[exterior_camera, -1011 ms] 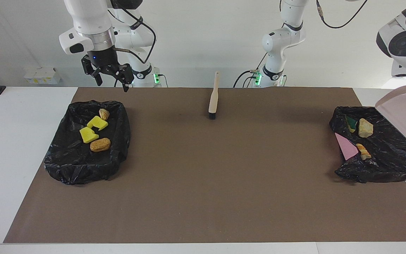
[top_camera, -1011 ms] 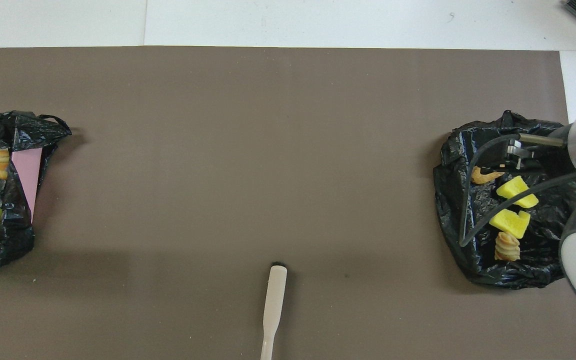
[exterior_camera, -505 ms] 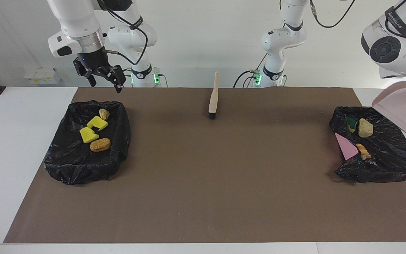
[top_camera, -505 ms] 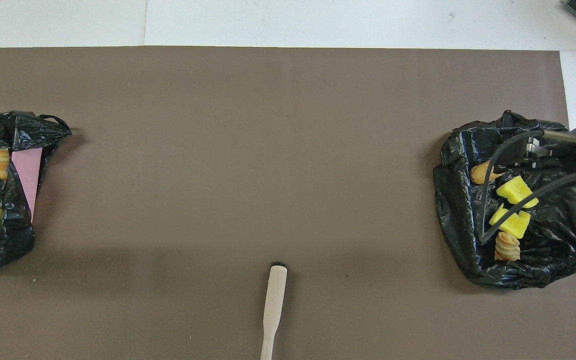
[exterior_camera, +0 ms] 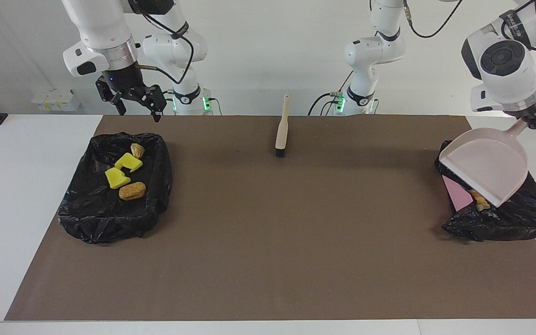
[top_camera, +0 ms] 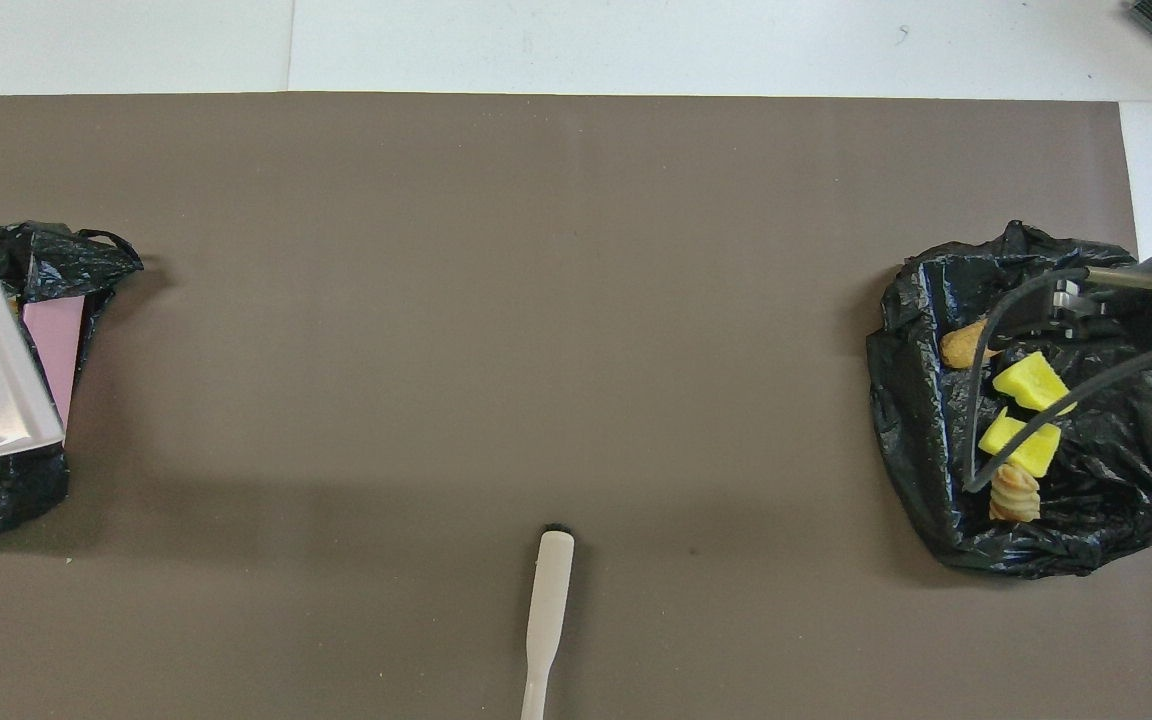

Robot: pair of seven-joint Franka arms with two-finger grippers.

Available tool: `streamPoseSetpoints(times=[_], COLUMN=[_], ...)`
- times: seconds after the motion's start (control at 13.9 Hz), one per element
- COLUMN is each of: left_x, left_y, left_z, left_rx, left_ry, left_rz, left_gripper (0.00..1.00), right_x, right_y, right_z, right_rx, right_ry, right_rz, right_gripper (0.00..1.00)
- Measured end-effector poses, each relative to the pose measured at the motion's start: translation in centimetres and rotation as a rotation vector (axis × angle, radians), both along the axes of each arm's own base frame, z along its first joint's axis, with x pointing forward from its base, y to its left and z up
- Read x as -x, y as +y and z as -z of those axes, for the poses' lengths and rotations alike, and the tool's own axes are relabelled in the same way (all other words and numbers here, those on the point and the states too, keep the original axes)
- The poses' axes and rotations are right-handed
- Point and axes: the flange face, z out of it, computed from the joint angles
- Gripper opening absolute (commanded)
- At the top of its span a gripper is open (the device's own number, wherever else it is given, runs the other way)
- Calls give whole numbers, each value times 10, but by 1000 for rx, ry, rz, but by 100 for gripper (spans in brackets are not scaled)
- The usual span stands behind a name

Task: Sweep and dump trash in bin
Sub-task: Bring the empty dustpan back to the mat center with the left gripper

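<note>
Mostly hidden under the tilted dustpan (exterior_camera: 486,165): the scraps (exterior_camera: 481,201) in the bag (exterior_camera: 514,218) at the left arm's end, dustpan mouth tipped down, handle rising to the left gripper (exterior_camera: 534,120), clenched on it. Four more scraps (exterior_camera: 126,174) plain in the other bag (exterior_camera: 96,218). Above that bag's middle, right gripper (exterior_camera: 137,107), released; brush (exterior_camera: 282,126) lengthwise on the tabletop (exterior_camera: 296,260).

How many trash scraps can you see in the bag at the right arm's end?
4, all in the black bag: two yellow sponge pieces side by side, a tan chunk nearer the robots, a bread-like chunk farther out. Folds may hide more.
</note>
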Motion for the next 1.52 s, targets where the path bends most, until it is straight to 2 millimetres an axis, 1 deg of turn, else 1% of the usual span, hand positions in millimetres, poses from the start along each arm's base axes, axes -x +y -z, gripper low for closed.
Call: streamPoseSetpoints(times=[0.14, 0.29, 0.43, 0.58, 0.72, 0.79, 1.01, 1.23, 1.37, 1.52], left_x=[1, 3, 6, 11, 18, 20, 24, 23, 20, 16], left_y=[-32, -58, -87, -132, -180, -199, -245, -279, -314, -359], left_z=[10, 18, 24, 32, 41, 45, 56, 70, 86, 103], left_rx=[136, 255, 339, 371, 421, 441, 506, 573, 572, 573], left_ry=[-38, -72, -105, -145, -186, -205, -258, -267, -301, -309], left_rz=[-64, -137, -205, -266, -365, -413, -538, -650, -738, -784], left_gripper=[0, 0, 0, 0, 0, 0, 0, 0, 0, 0], right_x=[0, 0, 0, 1, 1, 1, 1, 1, 1, 0], right_y=[0, 0, 0, -1, -1, -2, -3, -3, -3, -3], right_z=[0, 0, 0, 1, 1, 1, 1, 1, 1, 0], right_rx=[0, 0, 0, 1, 1, 1, 1, 1, 1, 0], right_ry=[0, 0, 1, 6, 10, 10, 10, 10, 10, 4], right_rz=[-2, -3, -3, -2, -1, 0, 2, 2, 1, -22], right_gripper=[100, 100, 100, 100, 100, 100, 100, 100, 100, 100])
